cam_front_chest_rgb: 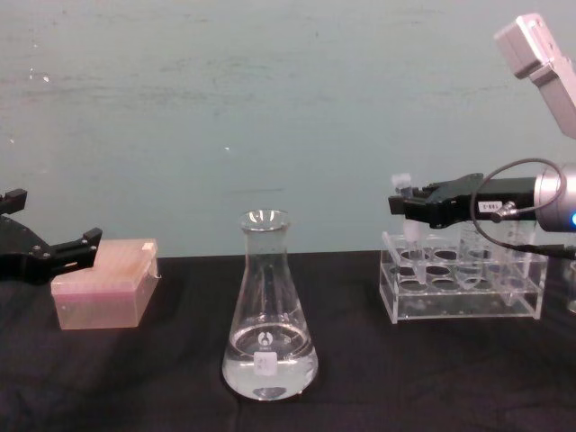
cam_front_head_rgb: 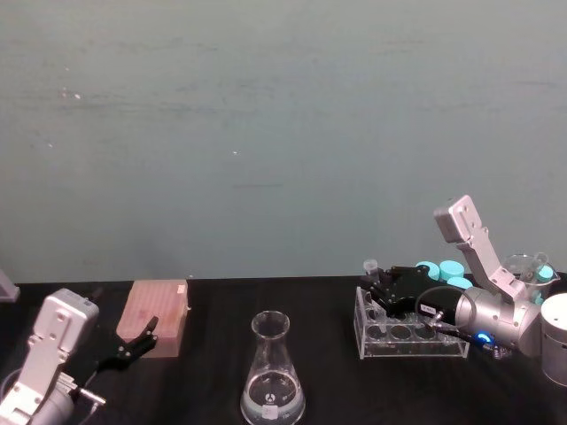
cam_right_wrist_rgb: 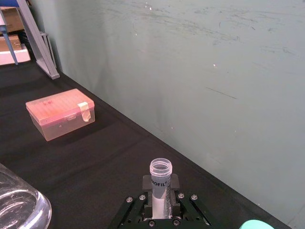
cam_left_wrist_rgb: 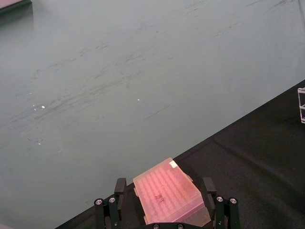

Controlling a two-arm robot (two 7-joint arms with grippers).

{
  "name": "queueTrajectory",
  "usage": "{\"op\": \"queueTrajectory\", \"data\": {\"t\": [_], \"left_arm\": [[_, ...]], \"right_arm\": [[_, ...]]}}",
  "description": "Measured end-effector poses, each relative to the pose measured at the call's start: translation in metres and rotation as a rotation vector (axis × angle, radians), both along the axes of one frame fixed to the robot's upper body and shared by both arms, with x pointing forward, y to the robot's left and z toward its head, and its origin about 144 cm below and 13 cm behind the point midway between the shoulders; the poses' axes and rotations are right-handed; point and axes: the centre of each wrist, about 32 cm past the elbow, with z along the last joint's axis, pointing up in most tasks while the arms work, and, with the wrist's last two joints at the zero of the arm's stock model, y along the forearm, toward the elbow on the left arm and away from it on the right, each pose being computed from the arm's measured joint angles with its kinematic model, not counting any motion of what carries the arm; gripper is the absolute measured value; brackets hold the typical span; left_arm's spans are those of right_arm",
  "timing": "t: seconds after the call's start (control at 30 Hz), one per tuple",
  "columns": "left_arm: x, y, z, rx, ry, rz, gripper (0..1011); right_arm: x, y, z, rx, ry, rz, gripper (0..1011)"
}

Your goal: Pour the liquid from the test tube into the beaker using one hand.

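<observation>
Dark print ran down the side of the test tube (cam_right_wrist_rgb: 160,179) in the right wrist view; the letters "OFIL" could be read, with whatever came before them out of sight round the tube's curve. A small white label mark (cam_front_chest_rgb: 264,362) sat low on the beaker (cam_front_chest_rgb: 268,310), above it a white symbol, neither legible. A white tag on the right arm's black gripper body carried unreadable characters.

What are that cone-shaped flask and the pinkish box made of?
The tall clear conical flask looks like glass: glossy and fully see-through, with bright rim glints. The translucent pink lidded box seems plastic: cloudy, matte, with a moulded lid.
</observation>
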Motion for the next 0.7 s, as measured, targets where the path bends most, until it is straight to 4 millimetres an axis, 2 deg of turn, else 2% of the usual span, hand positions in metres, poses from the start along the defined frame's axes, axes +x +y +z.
{"op": "queueTrajectory", "data": {"t": [0.33, 0.7], "left_arm": [[0.0, 0.0, 0.0, 0.0, 0.0, 0.0, 1000], [0.0, 0.0, 0.0, 0.0, 0.0, 0.0, 1000]], "right_arm": [[0.0, -0.0003, 0.0, 0.0, 0.001, -0.001, 225], [-0.0003, -0.0003, -0.0006, 0.0, 0.003, -0.002, 574]]}}
